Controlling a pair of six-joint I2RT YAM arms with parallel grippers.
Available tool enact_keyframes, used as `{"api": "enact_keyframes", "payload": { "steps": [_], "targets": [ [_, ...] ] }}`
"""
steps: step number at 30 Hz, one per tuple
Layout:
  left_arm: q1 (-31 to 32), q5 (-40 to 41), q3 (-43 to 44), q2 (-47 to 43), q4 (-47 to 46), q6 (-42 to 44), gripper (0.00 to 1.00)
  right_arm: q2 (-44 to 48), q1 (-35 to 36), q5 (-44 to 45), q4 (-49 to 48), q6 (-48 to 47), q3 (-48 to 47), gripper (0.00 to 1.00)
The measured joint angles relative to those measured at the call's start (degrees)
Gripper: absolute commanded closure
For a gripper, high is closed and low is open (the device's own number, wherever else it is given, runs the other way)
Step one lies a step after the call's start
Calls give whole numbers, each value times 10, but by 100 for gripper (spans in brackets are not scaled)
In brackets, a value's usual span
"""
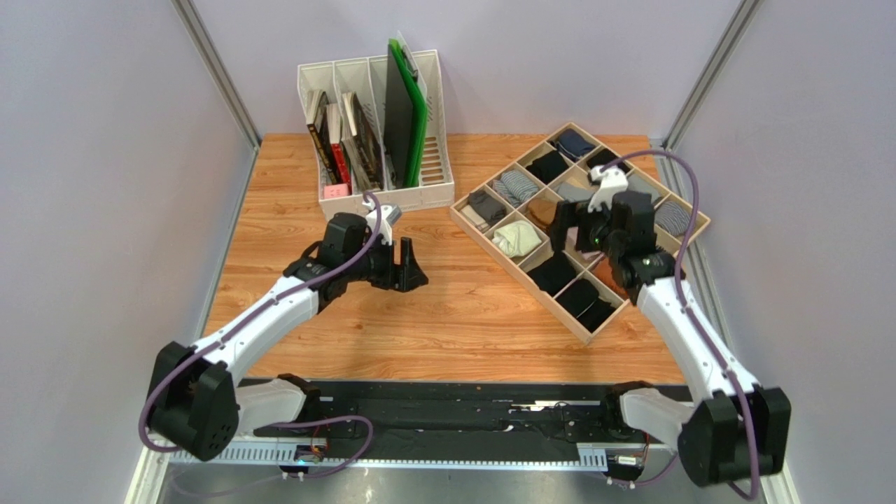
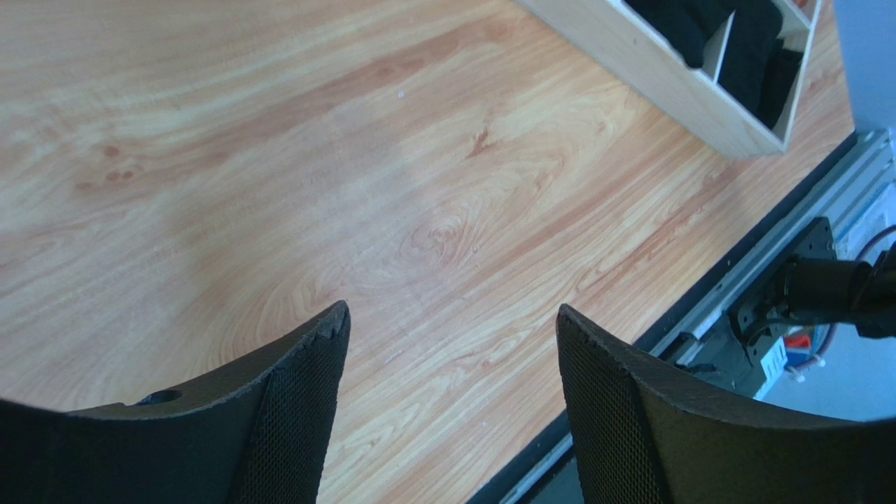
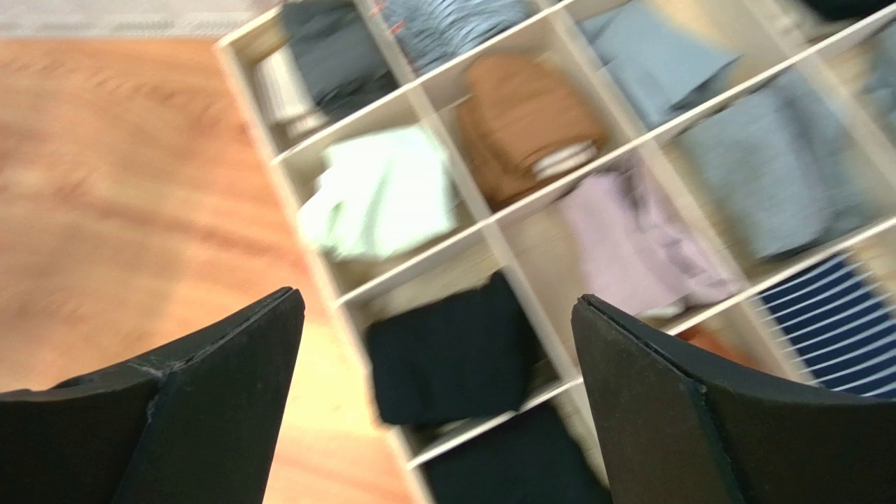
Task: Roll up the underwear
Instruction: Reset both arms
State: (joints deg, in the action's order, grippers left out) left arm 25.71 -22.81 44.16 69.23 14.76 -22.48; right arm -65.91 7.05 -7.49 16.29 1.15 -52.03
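Observation:
I cannot pick out the underwear in any view; no grey garment with a white waistband lies on the bare wood. My left gripper point(image 1: 410, 271) point(image 2: 452, 312) hovers open over the wooden table point(image 2: 316, 158) near its middle, with nothing between its fingers. Over the wooden divider tray point(image 1: 523, 281) my right gripper point(image 1: 587, 233) point(image 3: 436, 298) stands wide open and empty, above a black bundle point(image 3: 452, 352). The right wrist view is blurred. Part of the tray is hidden under that gripper in the top view.
The tray's compartments point(image 3: 494, 215) hold folded bundles: pale green point(image 3: 384, 189), brown point(image 3: 526, 121), lilac point(image 3: 642, 242), grey point(image 3: 778, 158), navy striped point(image 3: 841, 326), dark grey point(image 3: 326, 58). A white file organiser point(image 1: 431, 194) with books and a green board stands at the back.

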Motion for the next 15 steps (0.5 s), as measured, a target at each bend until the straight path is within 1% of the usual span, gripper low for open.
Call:
{"api": "enact_keyframes", "payload": {
  "steps": [2, 3, 5, 7, 10, 15],
  "targets": [
    [0, 7, -13, -26, -9, 0, 21, 50, 38, -5, 3, 29, 48, 0],
    [0, 9, -18, -39, -10, -1, 17, 67, 45, -6, 1, 37, 63, 0],
    [0, 23, -34, -77, -11, -1, 16, 121, 57, -6, 2, 66, 115, 0],
    [0, 33, -40, -102, -12, -1, 16, 154, 58, -3, 3, 82, 145, 0],
    [0, 53, -43, -130, -13, -2, 16, 180, 58, 7, 4, 94, 170, 0],
    [0, 80, -43, -141, -9, -3, 15, 179, 58, 16, 6, 95, 172, 0]
  ]
}}
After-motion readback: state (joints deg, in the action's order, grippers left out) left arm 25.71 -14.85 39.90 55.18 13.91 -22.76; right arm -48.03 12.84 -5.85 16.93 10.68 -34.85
